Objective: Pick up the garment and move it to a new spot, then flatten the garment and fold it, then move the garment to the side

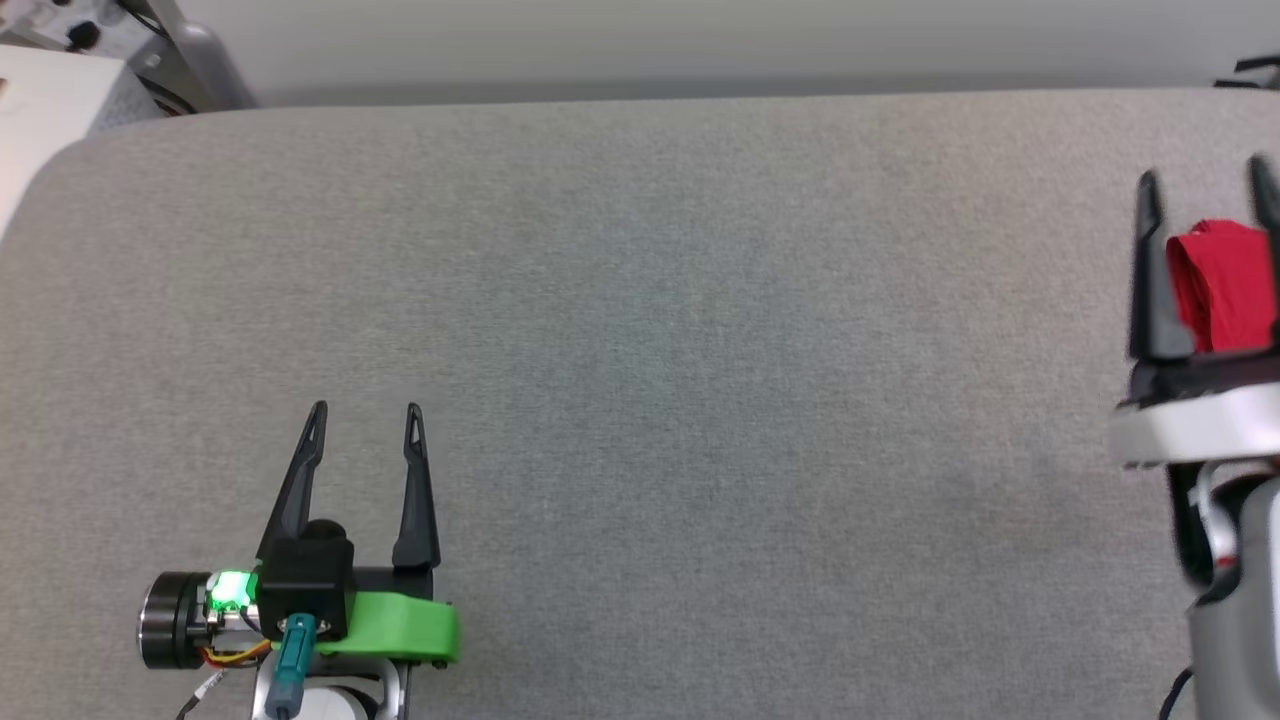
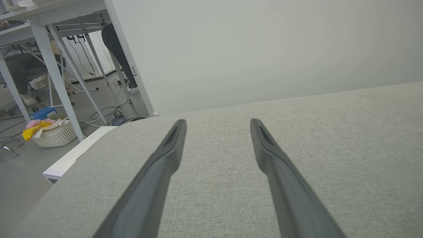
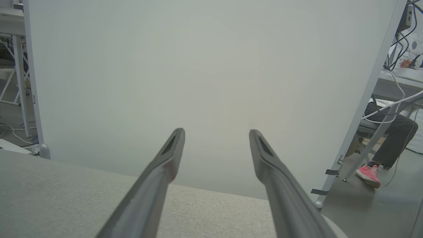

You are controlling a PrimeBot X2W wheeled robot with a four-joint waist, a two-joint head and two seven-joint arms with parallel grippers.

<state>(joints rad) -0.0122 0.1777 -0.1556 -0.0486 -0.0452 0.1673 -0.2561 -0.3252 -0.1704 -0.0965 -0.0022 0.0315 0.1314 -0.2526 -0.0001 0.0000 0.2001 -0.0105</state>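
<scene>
The folded red garment (image 1: 1225, 280) shows at the far right edge of the head view, seen between the two fingers of my right gripper (image 1: 1204, 172). The right gripper's jaws stand wide apart, and the right wrist view shows that gripper (image 3: 216, 130) with nothing between its fingers, pointing over the table's far edge. Whether the cloth touches the fingers cannot be told. My left gripper (image 1: 366, 409) hovers open over the near left of the table. The left wrist view shows it (image 2: 218, 121) with bare fabric between its fingers.
The grey padded table (image 1: 640, 300) spans the head view, with a white panel (image 3: 198, 82) behind its far edge. On the floor to the left is a white basket of clothes (image 2: 53, 135) under desk legs. A seated person's pink shoe (image 3: 368, 174) is beyond the right end.
</scene>
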